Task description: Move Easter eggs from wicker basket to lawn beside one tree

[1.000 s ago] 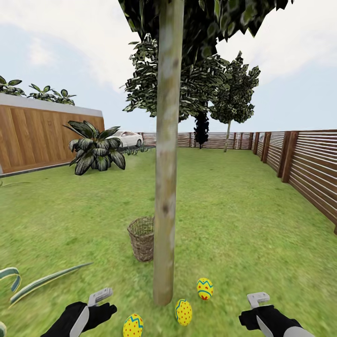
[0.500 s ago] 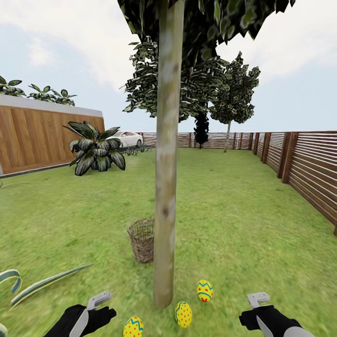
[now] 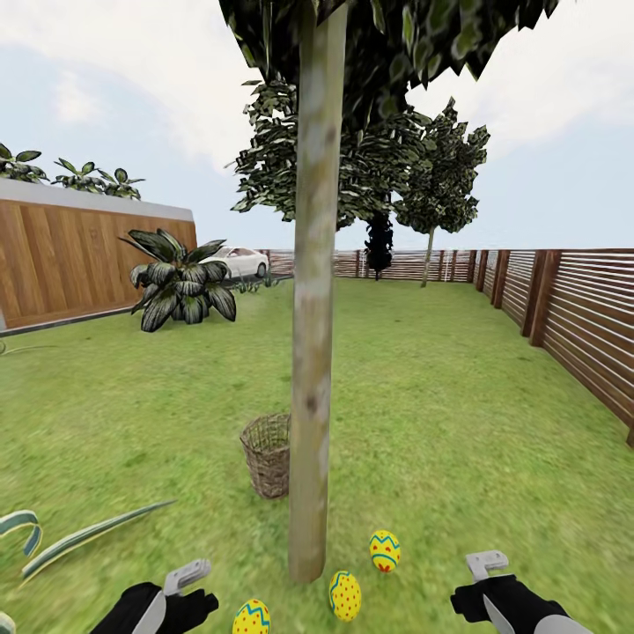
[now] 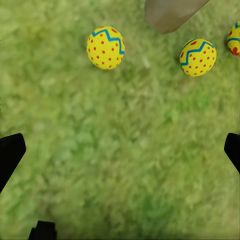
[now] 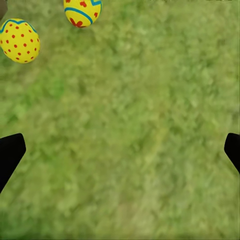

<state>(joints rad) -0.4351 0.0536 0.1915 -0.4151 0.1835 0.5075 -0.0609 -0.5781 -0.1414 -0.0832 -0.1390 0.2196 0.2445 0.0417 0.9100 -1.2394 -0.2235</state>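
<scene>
Three yellow Easter eggs lie on the lawn around the foot of the tree: one egg to its right, one egg nearer me, and one egg at the picture's lower edge. The wicker basket stands just behind the trunk, partly hidden by it. My left gripper hangs open over bare grass, with two eggs ahead of its fingers. My right gripper is open too, over grass, eggs off to one side.
A slatted wooden fence runs along the right and back. A broad-leaved plant grows at the left by a wooden wall. Long striped leaves reach in near my left arm. Another tree stands far back.
The whole picture has slid down slightly, so the camera moved. The eggs, basket and both open grippers keep their places relative to one another.
</scene>
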